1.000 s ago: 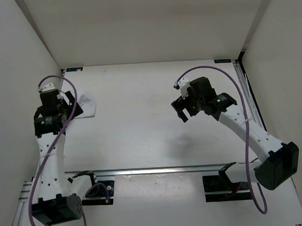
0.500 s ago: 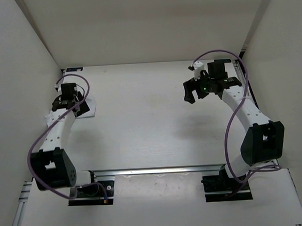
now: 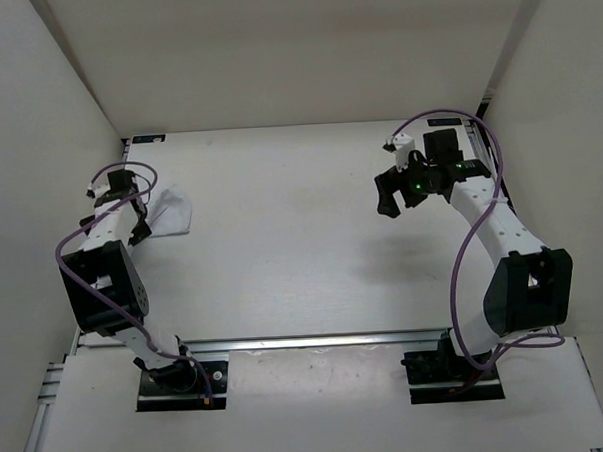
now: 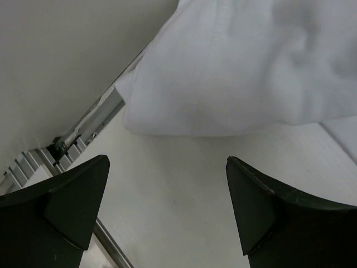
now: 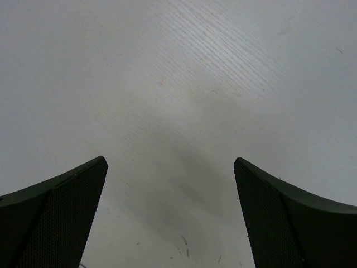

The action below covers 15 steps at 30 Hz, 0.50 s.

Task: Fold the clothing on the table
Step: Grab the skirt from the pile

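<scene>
Left wrist view: I'm seeing the clothing lying bunched in a soft white lump by the table left rail, left gripper and right gripper both gaping wide, gripping nothing

Overhead view down onto table, both wrist views close above it, left sharing clothing

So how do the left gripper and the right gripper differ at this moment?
Position: the left gripper is at the left edge of the table, beside the bunched clothing. The right gripper hangs over the far right side, well away from it.
View: the left gripper's camera shows the clothing just ahead of it, while the right gripper's shows only bare table.
Shared: both are open and hold nothing.
</scene>
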{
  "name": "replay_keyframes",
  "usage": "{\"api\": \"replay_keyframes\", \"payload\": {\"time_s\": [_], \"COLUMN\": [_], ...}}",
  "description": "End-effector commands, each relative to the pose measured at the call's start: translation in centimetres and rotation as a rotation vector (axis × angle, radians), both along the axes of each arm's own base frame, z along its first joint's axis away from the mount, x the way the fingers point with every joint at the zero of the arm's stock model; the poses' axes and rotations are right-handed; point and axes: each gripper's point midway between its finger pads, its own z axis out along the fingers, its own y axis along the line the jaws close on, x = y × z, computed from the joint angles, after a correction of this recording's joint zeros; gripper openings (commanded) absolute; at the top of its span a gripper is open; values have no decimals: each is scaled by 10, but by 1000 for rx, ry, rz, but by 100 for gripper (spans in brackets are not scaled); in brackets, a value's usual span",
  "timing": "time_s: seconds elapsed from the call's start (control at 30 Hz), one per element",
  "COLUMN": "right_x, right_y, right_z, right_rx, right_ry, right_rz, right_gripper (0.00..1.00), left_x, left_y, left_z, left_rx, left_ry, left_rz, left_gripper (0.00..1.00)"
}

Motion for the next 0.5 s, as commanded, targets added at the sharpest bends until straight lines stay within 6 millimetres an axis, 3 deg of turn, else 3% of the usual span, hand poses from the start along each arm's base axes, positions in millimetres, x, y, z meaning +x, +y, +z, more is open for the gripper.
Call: {"api": "replay_keyframes", "payload": {"time_s": [0.0, 0.2, 0.47], "right_x": [1, 15, 27], "right_y": [-13, -26, -15], "right_z": [21, 30, 41], "right_rx": [-87, -160, -157], "right_ry": [-41, -9, 16], "right_rz": [29, 4, -14], "right_gripper": [99, 99, 99], "left_x": [-5, -10, 5], "left_y": [7, 8, 14], "left_z": [-6, -48, -60], "left_rx": [-13, -124, -128], "left_ry": [-78, -99, -98], "left_rz": [90, 150, 168], "left_gripper": [96, 97, 95]}}
